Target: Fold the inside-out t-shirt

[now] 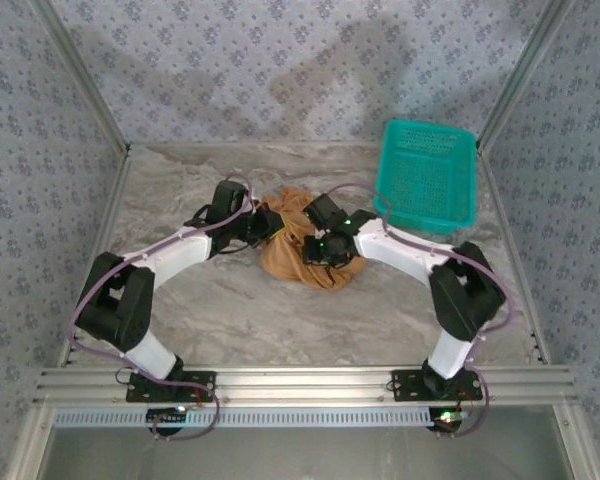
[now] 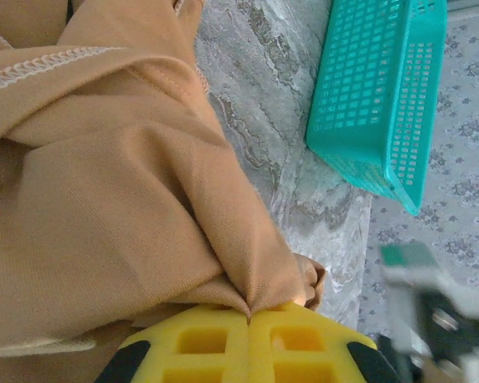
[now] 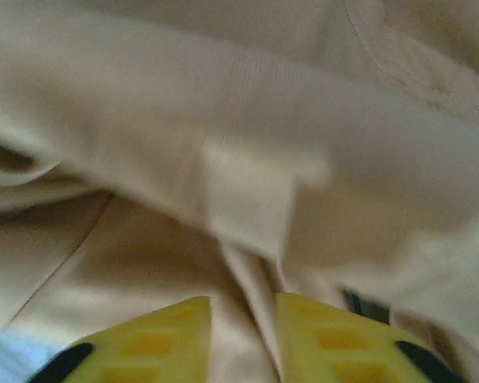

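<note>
Yellow pads [image 2: 199, 343] of my left jaws sit at the bottom edge of the left wrist view, pressed together and clamped on a pinched peak of cloth. The yellow pads [image 3: 152, 347] of my right jaws stand apart at the bottom of the right wrist view with a ridge of fabric running up between them. I cannot tell whether they bite it. The marbled surface [image 1: 280, 310] spreads across the top view, and at its centre, between my two wrists, the inside-out t-shirt [image 1: 290, 255] lies bunched in a heap, not laid flat. The teal basket [image 1: 427, 175] stands well apart at the upper right. I judge I am at the opening step, getting hold of the garment to spread it, with no fold made yet. The next move calls for my right jaws to close on an edge and for both arms to draw apart until the cloth lies flat. A pale patch of light on the cloth is blurred at the middle of the right wrist view. Sleeves, neck and hem I cannot sort out, and my wrists cover part of the heap.
</note>
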